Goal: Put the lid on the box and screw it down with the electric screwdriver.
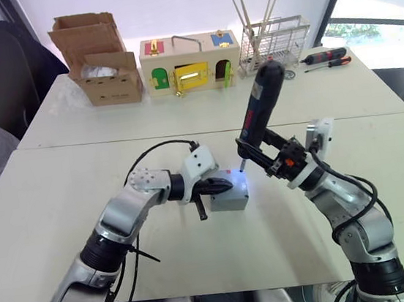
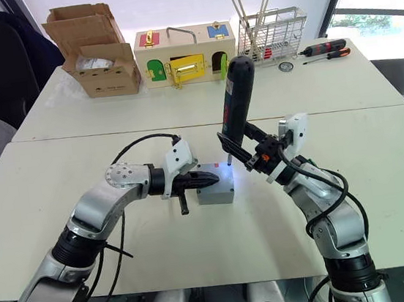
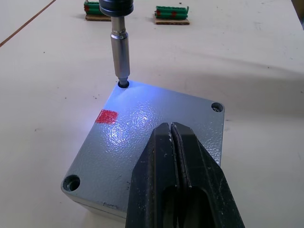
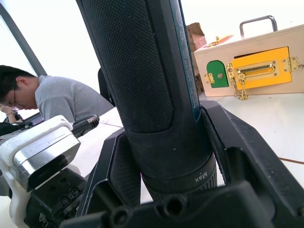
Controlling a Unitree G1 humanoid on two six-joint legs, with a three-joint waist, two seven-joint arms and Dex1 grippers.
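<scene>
Black fingers of the right gripper (image 2: 240, 148) are clamping around the lower body of the one electric screwdriver (image 2: 236, 101), which is standing nearly upright and leaning slightly away from the robot. Its metal bit (image 3: 119, 57) is sitting in the far corner screw hole of the lid (image 3: 142, 142), with a bluish-white glow falling on the grey surface around it. The right arm is reaching in from the right with the elbow bent and the wrist raised above the table (image 1: 354, 191).

The left gripper (image 1: 219, 186) is lying almost level, its two fingers pressed together with nothing between them, the tips resting on the lid's top. The left arm is stretching forward from the left, forearm low over the table.

One lid is sitting squarely on one box (image 2: 216, 192), near the middle of the near table between the two grippers; a small red mark (image 3: 106, 116) is showing on the lid's top, and three corner holes are visible in the left wrist view.

On the far table one cardboard box (image 1: 99, 60), one wooden box with coloured doors (image 1: 190, 64), one wire rack (image 1: 271, 43) and two hand screwdrivers (image 1: 327, 57) are standing in a row. A person (image 4: 42, 97) is sitting beyond the left side.
</scene>
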